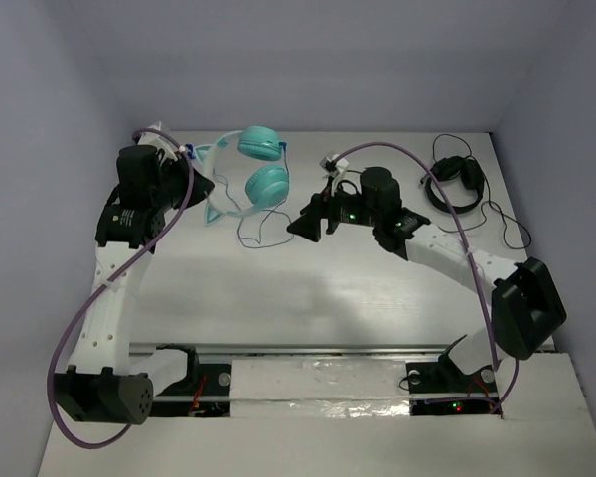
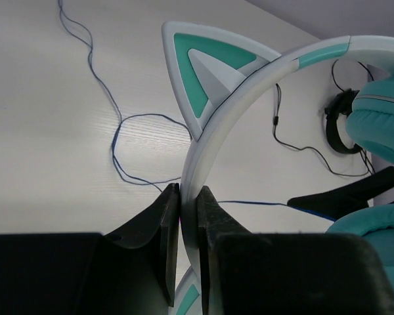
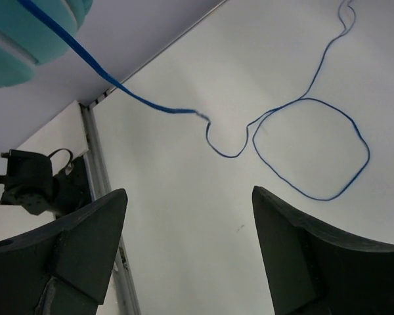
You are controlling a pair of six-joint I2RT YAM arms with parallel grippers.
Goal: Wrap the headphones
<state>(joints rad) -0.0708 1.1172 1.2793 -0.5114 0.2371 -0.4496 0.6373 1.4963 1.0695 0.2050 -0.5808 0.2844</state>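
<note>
— Entry one?
— Headphones (image 1: 250, 177). Teal cups, white headband (image 2: 249, 85), cat ear (image 2: 207, 65) standing up from it. Place: far left of the table (image 1: 328, 298).
— Held by?
— Left gripper (image 2: 189, 191). Fingers drawn narrow and pinched on the headband edge-on, just below the cat ear.
— Entry two?
— Cable (image 3: 302, 100). Thin and blue. It passes by one teal cup (image 3: 26, 33), then lies in loose loops on the middle of the table, unwrapped.
— Other arm?
— Right gripper (image 3: 189, 193). Fingers spread wide, nothing between them. Place: above the middle of the table, over the loops, not touching them.
— Sundries?
— Black headphones (image 1: 455, 184) with a thin black cord, at the far right of the table.
</note>
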